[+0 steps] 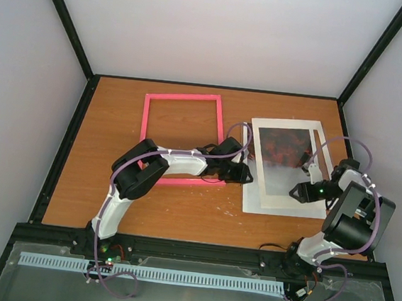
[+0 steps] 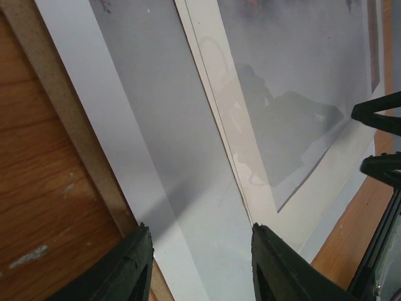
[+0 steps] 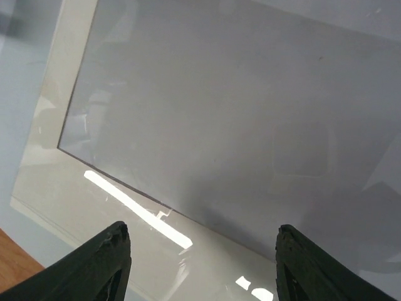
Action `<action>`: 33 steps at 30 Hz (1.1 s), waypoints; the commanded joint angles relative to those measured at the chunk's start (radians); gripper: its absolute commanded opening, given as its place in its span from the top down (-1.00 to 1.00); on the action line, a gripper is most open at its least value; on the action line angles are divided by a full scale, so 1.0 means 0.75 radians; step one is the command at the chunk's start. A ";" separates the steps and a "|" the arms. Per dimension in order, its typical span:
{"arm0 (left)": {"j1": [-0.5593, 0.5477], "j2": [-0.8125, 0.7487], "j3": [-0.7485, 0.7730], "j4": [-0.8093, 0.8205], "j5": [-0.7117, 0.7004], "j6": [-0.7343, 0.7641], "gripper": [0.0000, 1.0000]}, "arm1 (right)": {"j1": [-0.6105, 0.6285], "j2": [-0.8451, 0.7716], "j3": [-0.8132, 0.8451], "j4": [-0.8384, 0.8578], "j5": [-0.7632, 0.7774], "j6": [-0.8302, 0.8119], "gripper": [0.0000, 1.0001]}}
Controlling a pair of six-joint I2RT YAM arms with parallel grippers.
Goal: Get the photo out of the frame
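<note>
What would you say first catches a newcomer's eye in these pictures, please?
The bright pink rectangular frame lies empty on the wooden table, left of centre. To its right lies the dark red-and-black photo amid pale mat sheets, the left gripper and right gripper open above them.

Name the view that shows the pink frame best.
Top external: the whole bright pink rectangular frame lies flat, only its near-left corner and part of its right side hidden by the left arm. Neither wrist view shows any pink.
</note>
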 commanded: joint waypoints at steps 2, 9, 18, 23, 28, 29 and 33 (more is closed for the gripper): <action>-0.003 0.023 0.048 -0.007 -0.011 -0.029 0.11 | 0.035 0.065 -0.041 0.092 0.016 0.048 -0.23; -0.003 0.035 0.056 -0.026 -0.018 -0.042 0.10 | 0.054 0.095 -0.084 0.137 0.029 0.056 -0.22; -0.003 0.042 0.066 -0.058 -0.042 -0.073 0.05 | 0.058 0.122 -0.089 0.148 0.033 0.065 -0.22; -0.005 -0.002 0.024 -0.047 -0.080 -0.096 0.05 | 0.060 0.120 -0.092 0.149 0.032 0.064 -0.22; -0.005 -0.045 -0.043 0.001 -0.119 -0.127 0.05 | 0.065 0.123 -0.093 0.149 0.033 0.065 -0.22; -0.005 -0.042 -0.044 -0.001 -0.120 -0.129 0.05 | 0.067 0.123 -0.095 0.149 0.034 0.065 -0.22; -0.011 -0.043 -0.057 0.012 -0.122 -0.142 0.05 | 0.069 0.127 -0.095 0.151 0.037 0.064 -0.21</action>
